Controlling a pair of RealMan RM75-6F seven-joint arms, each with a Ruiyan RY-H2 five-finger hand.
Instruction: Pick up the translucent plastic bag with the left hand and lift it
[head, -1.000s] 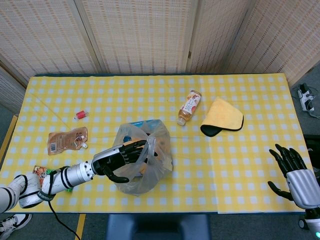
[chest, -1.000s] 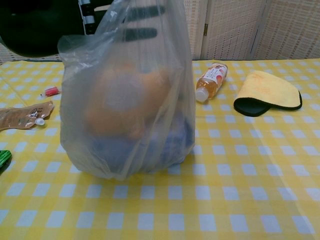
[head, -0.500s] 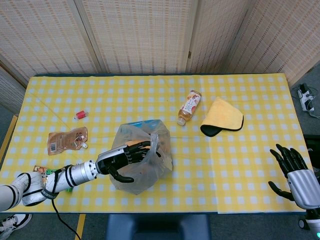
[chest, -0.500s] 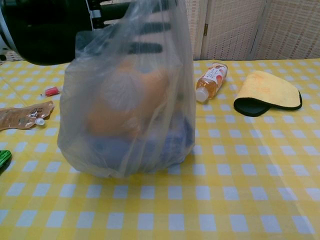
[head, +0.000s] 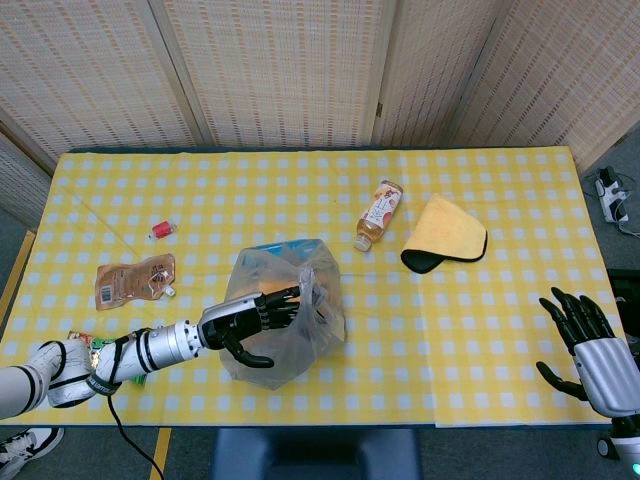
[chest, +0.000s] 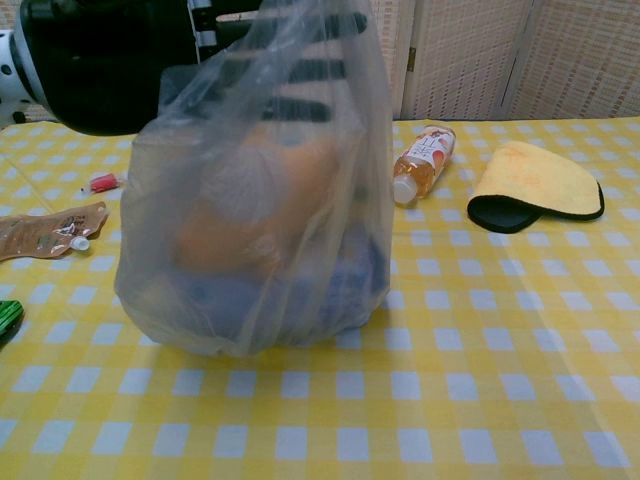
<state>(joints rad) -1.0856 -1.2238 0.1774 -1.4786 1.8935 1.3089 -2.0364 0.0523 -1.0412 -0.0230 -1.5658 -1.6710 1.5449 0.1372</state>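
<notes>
Gripping translucent plastic bag (head: 290, 320), left hand (head: 245, 322), orange and blue contents

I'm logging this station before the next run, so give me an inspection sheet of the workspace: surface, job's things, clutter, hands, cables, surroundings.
Surface: table under a yellow-and-white checked cloth, lying flat.
Job's things: translucent plastic bag stands on the cloth near the front edge, with orange and blue contents blurred through the film.
Clutter: bottle lying on its side; yellow cloth to its right; brown pouch; small red item.
Hands: left hand grips the bag's upper part, its fingers showing through the film; right hand holds nothing, fingers apart, off the table's front right corner.
Cables: a black cable hangs from the left arm.
Surroundings: woven panel screens behind the table.
</notes>
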